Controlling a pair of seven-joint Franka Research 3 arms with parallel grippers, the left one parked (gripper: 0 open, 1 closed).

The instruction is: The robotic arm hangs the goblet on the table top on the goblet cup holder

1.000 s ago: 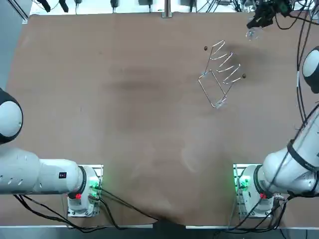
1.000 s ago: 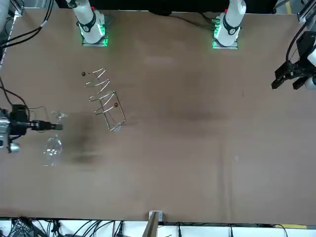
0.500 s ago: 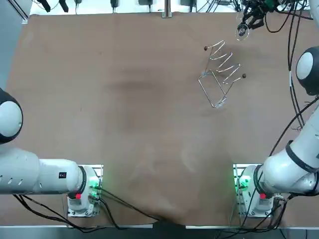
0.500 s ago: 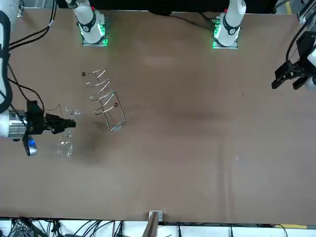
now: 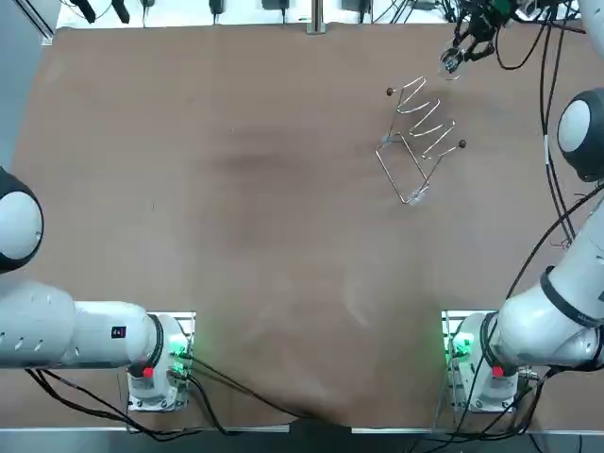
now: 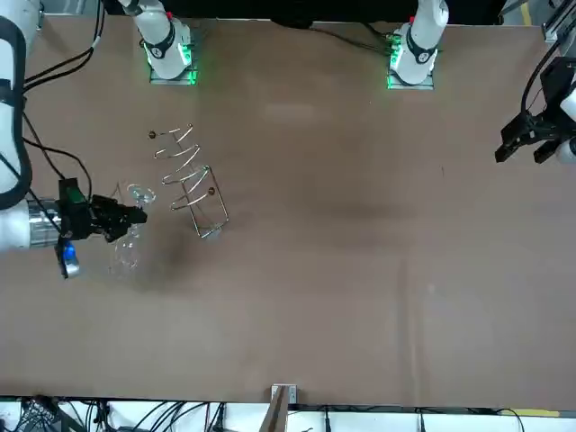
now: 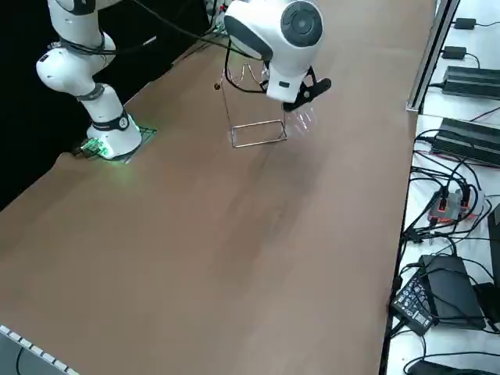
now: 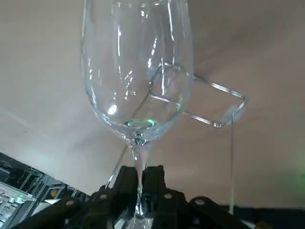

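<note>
My right gripper (image 8: 139,206) is shut on the stem of a clear goblet (image 8: 138,71), whose bowl points away from the wrist. In the top view the gripper (image 5: 467,38) hangs over the far right of the table, holding the goblet (image 5: 450,62) just beyond the far end of the wire cup holder (image 5: 420,132). From the front, the goblet (image 6: 126,250) lies sideways in the gripper (image 6: 137,216), a short gap from the holder (image 6: 192,184). Seen from the right side, the goblet (image 7: 303,117) hangs beside the holder's rectangular base loop (image 7: 258,134).
The brown table top (image 5: 236,189) carries only the holder. Cables and a metal post (image 5: 314,24) line the far edge. Power bricks and cables (image 7: 461,78) lie on the white bench past the right edge. The arm bases (image 5: 472,354) stand at the near edge.
My right gripper has carried the goblet from the far right corner toward the holder, closing part of the gap. The holder has not moved.
</note>
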